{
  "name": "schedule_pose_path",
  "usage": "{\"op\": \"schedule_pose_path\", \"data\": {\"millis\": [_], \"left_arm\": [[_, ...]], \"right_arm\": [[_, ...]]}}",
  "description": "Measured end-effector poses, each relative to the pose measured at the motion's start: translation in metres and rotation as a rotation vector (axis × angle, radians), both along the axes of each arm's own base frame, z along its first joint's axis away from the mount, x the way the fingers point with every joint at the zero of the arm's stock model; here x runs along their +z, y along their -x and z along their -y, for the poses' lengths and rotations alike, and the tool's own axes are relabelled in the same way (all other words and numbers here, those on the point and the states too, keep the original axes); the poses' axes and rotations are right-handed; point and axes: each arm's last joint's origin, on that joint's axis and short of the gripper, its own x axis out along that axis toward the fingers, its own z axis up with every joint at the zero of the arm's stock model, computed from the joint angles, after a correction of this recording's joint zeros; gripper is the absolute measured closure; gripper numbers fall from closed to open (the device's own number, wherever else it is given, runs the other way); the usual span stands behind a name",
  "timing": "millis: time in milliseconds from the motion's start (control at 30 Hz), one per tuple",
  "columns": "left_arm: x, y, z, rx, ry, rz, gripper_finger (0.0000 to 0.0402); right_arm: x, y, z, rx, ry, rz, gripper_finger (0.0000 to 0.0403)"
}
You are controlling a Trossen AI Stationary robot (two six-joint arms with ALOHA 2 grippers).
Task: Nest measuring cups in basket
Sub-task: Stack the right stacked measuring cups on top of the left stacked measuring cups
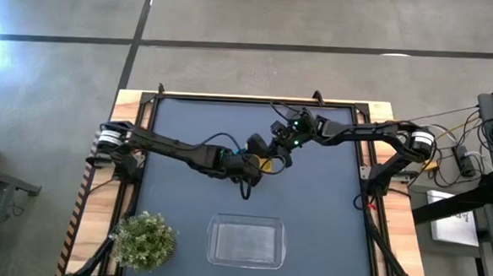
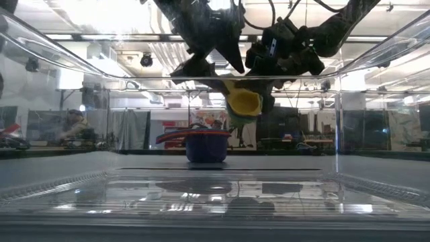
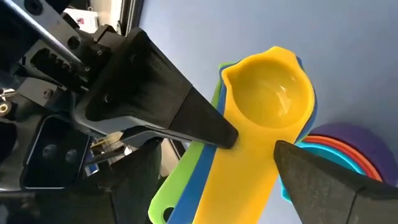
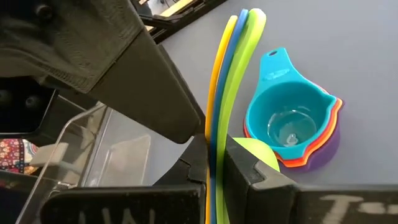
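Three nested measuring cups, yellow (image 3: pixel 267 93) inside blue inside green, hang in the air over the table's middle (image 1: pixel 267 164) (image 2: pixel 243 102). My right gripper (image 4: pixel 216 146) (image 1: pixel 284 147) is shut on them. My left gripper (image 3: pixel 216 149) (image 1: pixel 258 160) is open, one finger on either side of their handles. A second stack, with teal (image 4: pixel 289 121) inside orange, red-pink and purple, stands upright on the table on the purple cup's base (image 2: pixel 207 146). The clear basket (image 1: pixel 213 238) sits by the near edge. My right gripper pinches the three stacked handles (image 4: pixel 217 121) close to the bowls, one finger on the yellow face and one finger (image 4: pixel 255 171) on the green underside. The fingers lie across the handles, whose free ends (image 4: pixel 249 15) reach beyond them. The cups are lifted clear, standing on edge. Whether my left gripper touches the handles' edges (image 3: pixel 186 193), I cannot tell.
A bushy green plant (image 1: pixel 144 241) stands at the near left corner beside the basket. The low view looks through the basket's clear walls (image 2: pixel 60 185). Both arms meet over the table's middle, and bare dark tabletop (image 1: pixel 327 210) lies between them and the basket.
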Motion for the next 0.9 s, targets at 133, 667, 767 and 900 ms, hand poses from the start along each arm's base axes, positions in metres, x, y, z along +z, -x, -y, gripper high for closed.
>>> {"op": "schedule_pose_path", "data": {"millis": [133,667,767,900], "left_arm": [[-0.0008,0.0,-0.0021,0.003,-0.002,-0.013,0.0119],[-0.0062,0.0061,-0.0061,-0.005,-0.068,-0.126,0.0118],[-0.0037,0.0048,-0.0066,0.001,-0.07,-0.113,0.0098],[-0.0005,0.0034,-0.0072,0.006,-0.077,-0.1,0.0076]], "right_arm": [[-0.0013,0.0002,-0.0016,0.01,0.009,-0.01,0.0393],[-0.004,0.0012,-0.0047,0.025,-0.012,-0.043,0.0391],[-0.0043,0.0013,-0.0052,0.032,-0.014,-0.045,0.0391],[-0.004,0.001,-0.0062,0.046,-0.017,-0.04,0.0391]]}}
